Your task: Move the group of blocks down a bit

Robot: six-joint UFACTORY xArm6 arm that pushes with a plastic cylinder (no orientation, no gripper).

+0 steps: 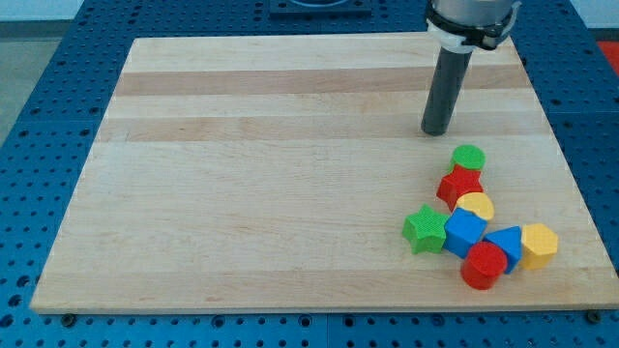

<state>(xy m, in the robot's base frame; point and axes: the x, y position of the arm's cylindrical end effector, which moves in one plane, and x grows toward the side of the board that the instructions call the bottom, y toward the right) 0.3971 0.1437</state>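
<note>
Several blocks sit bunched together at the board's lower right. A green round block (469,157) is at the top of the group. Below it lie a red star (458,184) and a yellow half-round block (476,206). A green star (425,229) is at the group's left, next to a blue cube (464,232). A red round block (483,266), a blue block (506,246) and a yellow hexagon block (538,245) form the bottom row. My tip (436,131) rests on the board just above and left of the green round block, apart from it.
The wooden board (271,174) lies on a blue perforated table (39,145). The group is close to the board's right edge and bottom edge.
</note>
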